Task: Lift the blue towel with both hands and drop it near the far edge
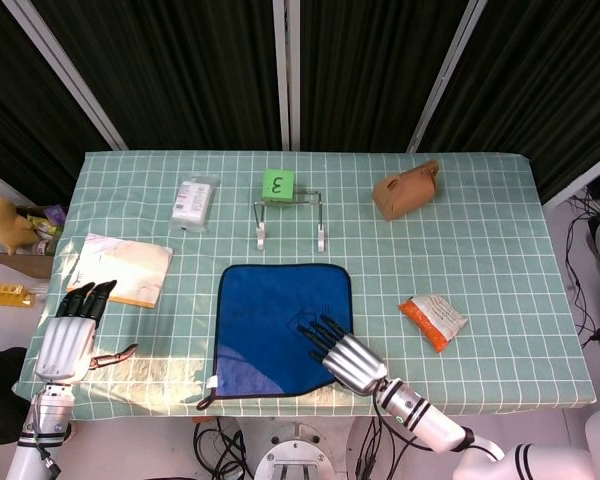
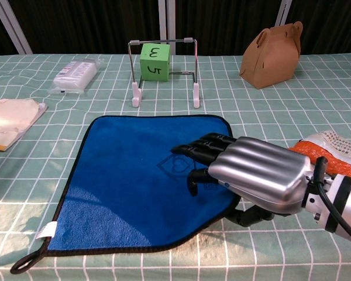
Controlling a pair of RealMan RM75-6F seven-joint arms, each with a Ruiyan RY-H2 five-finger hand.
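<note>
Chest view shows my right hand [image 2: 245,175] gripping the blue towel's [image 2: 128,181] near right corner, lifted slightly – the rest lies flat mid-table; in the head view my left hand [image 1: 68,340] hovers apart at the left edge, fingers extended, holding nothing

Overhead head view (chest low, close)

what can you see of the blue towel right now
The blue towel is a soft, plush-looking square with dark edging, a faint house-shaped emblem, a white tag and a small loop at its near left corner. It lies spread on the checked tablecloth, close to the near edge. Its near right corner is bunched inward under the right hand, whose fingers rest on the cloth.
</note>
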